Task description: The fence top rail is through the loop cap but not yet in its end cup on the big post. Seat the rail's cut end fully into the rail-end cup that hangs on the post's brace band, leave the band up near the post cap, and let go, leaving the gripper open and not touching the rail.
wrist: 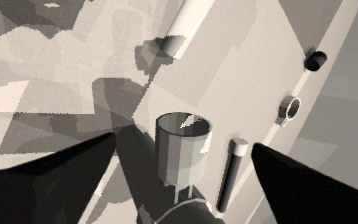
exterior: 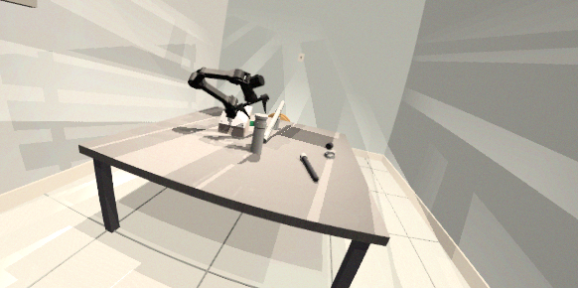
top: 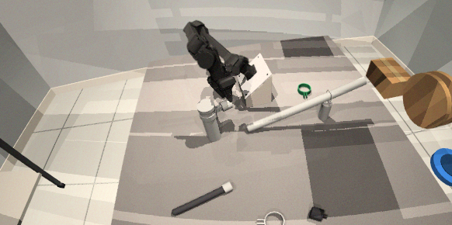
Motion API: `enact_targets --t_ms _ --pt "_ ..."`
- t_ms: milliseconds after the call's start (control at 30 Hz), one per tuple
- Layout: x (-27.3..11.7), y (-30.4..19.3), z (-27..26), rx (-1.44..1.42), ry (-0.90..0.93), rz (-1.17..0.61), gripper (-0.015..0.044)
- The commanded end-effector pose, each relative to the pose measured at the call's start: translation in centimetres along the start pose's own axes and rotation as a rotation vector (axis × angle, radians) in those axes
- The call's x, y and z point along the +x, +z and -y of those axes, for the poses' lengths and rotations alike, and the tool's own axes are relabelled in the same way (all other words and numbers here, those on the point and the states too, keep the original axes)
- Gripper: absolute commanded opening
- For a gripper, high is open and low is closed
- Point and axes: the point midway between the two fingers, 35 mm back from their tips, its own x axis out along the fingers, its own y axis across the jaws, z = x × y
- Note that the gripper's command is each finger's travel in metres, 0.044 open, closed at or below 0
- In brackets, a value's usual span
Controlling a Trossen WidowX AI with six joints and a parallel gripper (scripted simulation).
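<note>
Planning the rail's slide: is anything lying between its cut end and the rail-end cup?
Nothing visible: bare table separates the rail's cut end from the rail-end cup on the big post. The open tool hovers above the cup.

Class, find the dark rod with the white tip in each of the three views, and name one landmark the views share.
Top: dark rod lies at the bottom centre of the table.
Exterior: right of centre, near the table's right side.
Wrist: lower centre, right of the rail-end cup.
Shared landmark: the white rail.
</note>
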Motion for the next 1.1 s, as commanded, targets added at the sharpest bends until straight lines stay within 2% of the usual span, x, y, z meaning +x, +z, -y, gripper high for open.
enact_targets --t_ms 0,967,1067 --pt "0.6 0.1 0.1 -0.002 -0.002 0.006 0.044" --pt "5.1 -0.1 -0.2 -0.004 -0.007 -0.003 0.044" --pt "5.2 -0.1 -0.2 -0.004 -0.007 -0.004 0.0361"
